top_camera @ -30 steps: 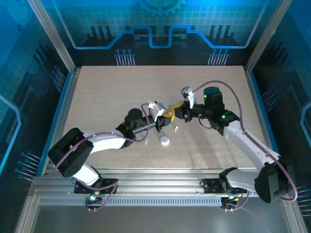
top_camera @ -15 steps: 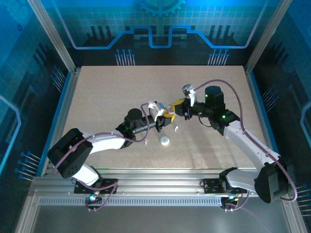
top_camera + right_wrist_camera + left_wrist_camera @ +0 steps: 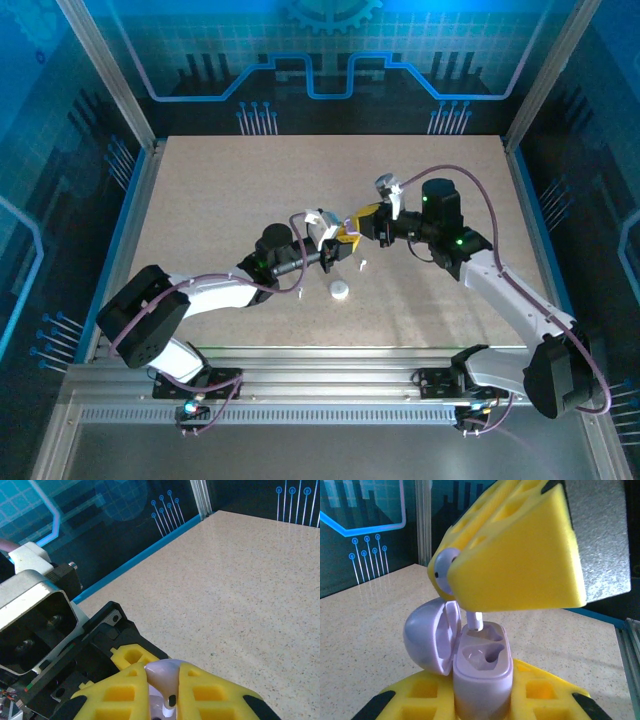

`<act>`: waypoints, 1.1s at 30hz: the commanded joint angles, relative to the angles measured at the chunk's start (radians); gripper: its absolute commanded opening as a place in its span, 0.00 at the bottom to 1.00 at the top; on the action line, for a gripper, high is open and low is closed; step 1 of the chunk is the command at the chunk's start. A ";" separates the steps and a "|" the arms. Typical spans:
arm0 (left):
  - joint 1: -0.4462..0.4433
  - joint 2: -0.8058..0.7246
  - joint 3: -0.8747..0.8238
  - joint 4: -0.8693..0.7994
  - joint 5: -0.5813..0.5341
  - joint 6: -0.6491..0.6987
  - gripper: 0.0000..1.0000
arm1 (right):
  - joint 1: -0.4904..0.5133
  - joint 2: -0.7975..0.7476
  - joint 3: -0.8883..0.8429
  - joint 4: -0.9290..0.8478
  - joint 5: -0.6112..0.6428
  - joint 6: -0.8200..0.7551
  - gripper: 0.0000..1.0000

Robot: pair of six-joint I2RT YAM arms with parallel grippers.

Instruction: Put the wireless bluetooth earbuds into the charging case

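We judge the task to be at its first insertion. Our left hand [image 3: 333, 252] is clamped on the pale purple charging case [image 3: 482, 677], which stands upright low in the left wrist view with its lid [image 3: 427, 637] swung open to the left. Our right hand [image 3: 164, 680] is closed on one earbud [image 3: 443, 574], pinched between its yellow fingers [image 3: 520, 565] just above the case. The stem points down, its tip at the mouth of the farther well.

Both wells look empty, so nothing is seated yet. In the top view a tiny white piece [image 3: 363, 265], probably another earbud, lies on the worktop [image 3: 220, 190] just right of centre, near a round white puck [image 3: 340, 291]. That piece is left to fetch.
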 commanded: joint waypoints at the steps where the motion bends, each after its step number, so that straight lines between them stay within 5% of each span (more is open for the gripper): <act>1: -0.007 -0.037 0.005 0.060 -0.005 -0.007 0.17 | -0.010 -0.005 -0.032 -0.037 -0.030 -0.001 0.16; 33: -0.007 -0.027 0.024 0.075 -0.023 -0.001 0.17 | -0.004 0.008 -0.057 0.037 -0.070 0.069 0.16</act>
